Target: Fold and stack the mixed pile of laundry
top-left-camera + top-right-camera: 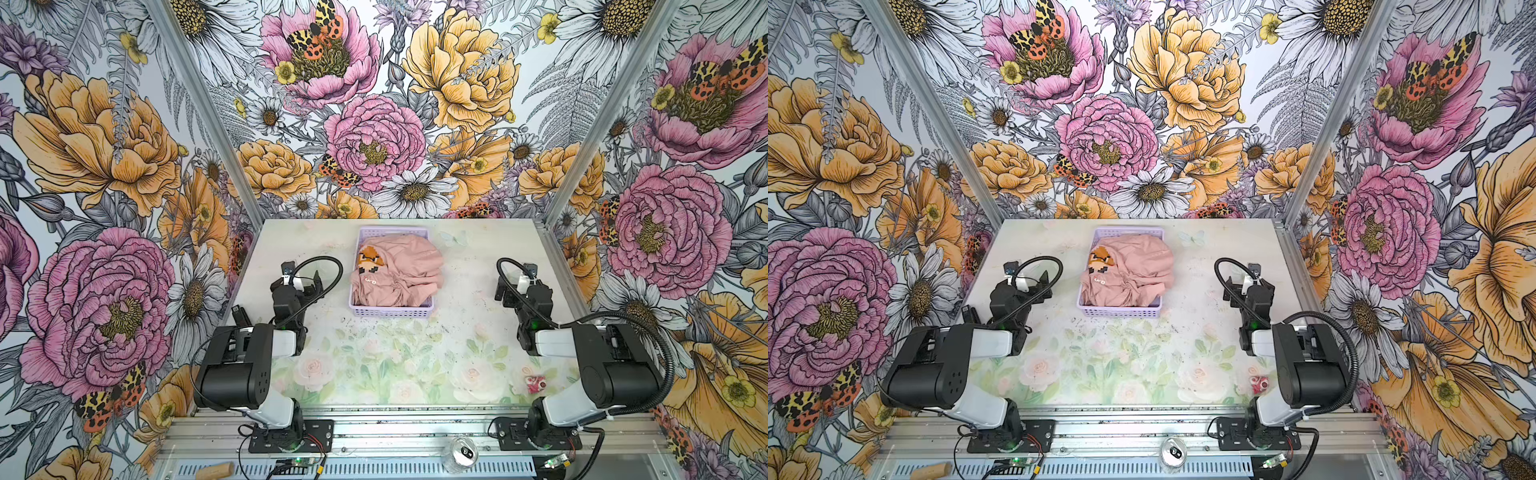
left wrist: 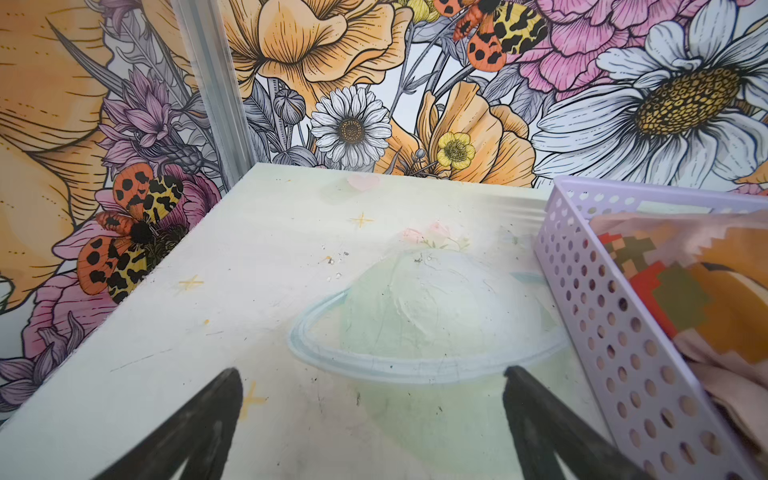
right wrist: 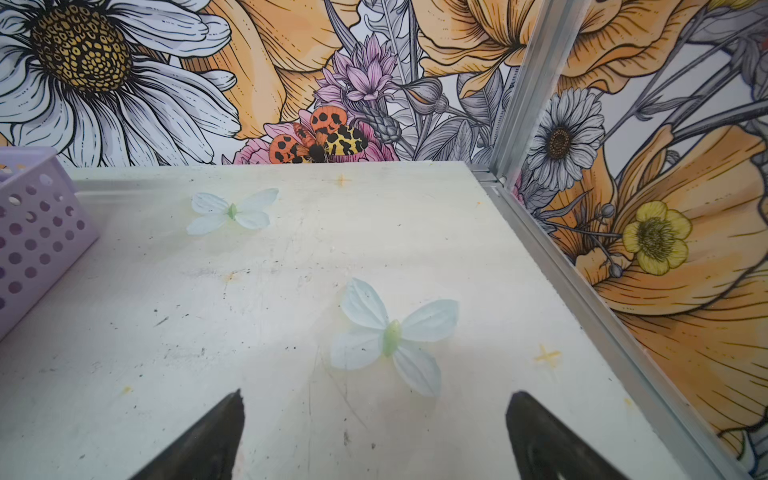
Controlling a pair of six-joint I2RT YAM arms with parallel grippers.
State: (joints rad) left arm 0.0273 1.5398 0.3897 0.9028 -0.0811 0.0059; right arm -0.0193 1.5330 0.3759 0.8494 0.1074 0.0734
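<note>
Well, my left claw (image 2: 372,374) stands with its fingers spread wide and nothing between them, low over the bare table (image 1: 374,374), just beside the lavender basket (image 1: 390,312). In the left wrist view the basket's perforated wall runs close past one finger without touching it. My right claw (image 3: 375,397) is spread just as wide and is empty too. It is farther from the basket: only one corner of the basket shows in the right wrist view, with open tabletop between.

The laundry pile (image 1: 401,270) is all in the basket, which sits at the back middle of the table, between my two arms. The dusty-pink cloth heaps above the rim and bulges out over the wall on my right arm's side. The front wall and the far rim are uncovered. Toward my left arm the T-shirt (image 1: 368,259) lies on top, pixel-art print up, with white lettering just below it. I cannot pick the shorts out of the folds.

In front of the basket the table lies open between my arms, down to the front rail (image 1: 415,434). A small red-and-pink object (image 1: 535,384) lies near that edge, by my right arm's base. A can (image 1: 460,453) stands on the frame beyond the rail, off the tabletop.

Past my right claw the table runs to an aluminium side rail (image 3: 582,291) and a corner post (image 3: 536,83), with the flowered wall (image 1: 374,124) straight behind. Past my left claw the table's edge meets the wall directly.
</note>
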